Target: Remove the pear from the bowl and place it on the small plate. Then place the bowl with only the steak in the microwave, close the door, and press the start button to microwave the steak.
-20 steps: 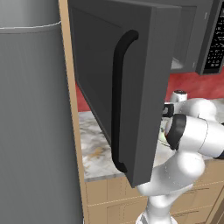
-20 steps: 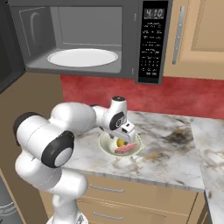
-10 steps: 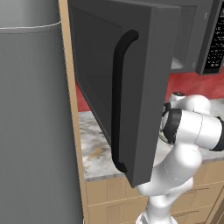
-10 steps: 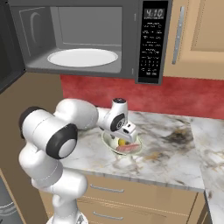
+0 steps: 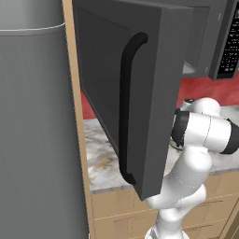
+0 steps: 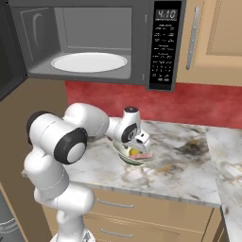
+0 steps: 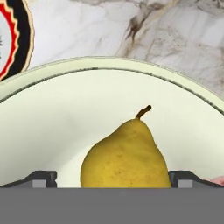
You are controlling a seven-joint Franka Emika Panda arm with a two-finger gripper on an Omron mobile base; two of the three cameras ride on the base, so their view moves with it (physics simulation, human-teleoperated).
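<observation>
The yellow pear (image 7: pixel 124 157) lies in the pale bowl (image 7: pixel 65 113), between my dark fingertips (image 7: pixel 41 178), which stand apart on either side of it. My gripper (image 7: pixel 114 180) is open, low inside the bowl. A pink edge of the steak (image 7: pixel 215 180) shows at the right. Part of the red-rimmed small plate (image 7: pixel 11 39) sits just beyond the bowl. In the right base view the gripper (image 6: pixel 137 145) hangs over the bowl (image 6: pixel 124 157) holding the pear (image 6: pixel 134 152) and steak (image 6: pixel 144 155). The microwave (image 6: pixel 156 80) is above, its door (image 5: pixel 135 93) swung open.
A white turntable (image 6: pixel 90 62) lies in the microwave cavity; the keypad (image 6: pixel 163 47) is on its right. The open door's black handle (image 5: pixel 126 107) hangs in front of the arm. A tall grey fridge (image 5: pixel 32 140) stands left. Marble counter (image 6: pixel 189 165) stretches right under wooden cabinets (image 6: pixel 217 38).
The arm's elbow has swung up and back while the hand has sunk slightly toward the pear in the bowl. Bowl, pear and steak have shifted slightly.
</observation>
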